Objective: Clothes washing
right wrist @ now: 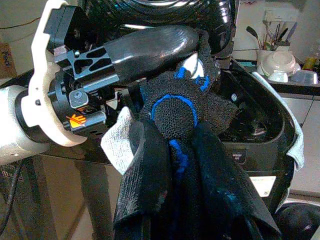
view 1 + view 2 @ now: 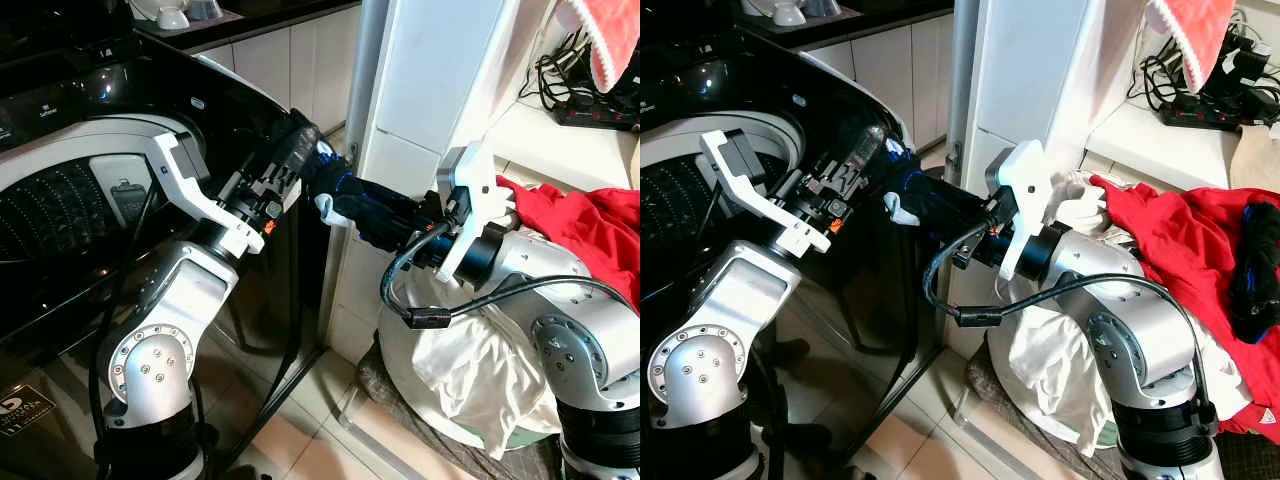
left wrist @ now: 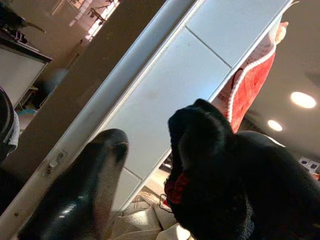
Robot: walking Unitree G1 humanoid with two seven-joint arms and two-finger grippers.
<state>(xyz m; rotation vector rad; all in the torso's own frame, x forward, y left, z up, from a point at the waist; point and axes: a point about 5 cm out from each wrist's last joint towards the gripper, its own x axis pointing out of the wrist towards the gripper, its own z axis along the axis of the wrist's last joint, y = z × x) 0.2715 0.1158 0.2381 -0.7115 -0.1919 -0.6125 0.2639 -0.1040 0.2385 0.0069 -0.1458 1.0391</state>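
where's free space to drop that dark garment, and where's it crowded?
Free: the open washer drum at the robot's left. Crowded: the laundry pile at its right, and the gap by the white pillar, where the right gripper alone grips the dark garment.

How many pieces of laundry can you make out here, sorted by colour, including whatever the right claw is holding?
Dark with blue markings: 2, the black and blue garment held by the right gripper and one on the red garment.
Red: 1, the red garment on the pile.
White: 1, the white cloth.
Red with white trim: 1, the hanging red towel.
Total: at least 5.
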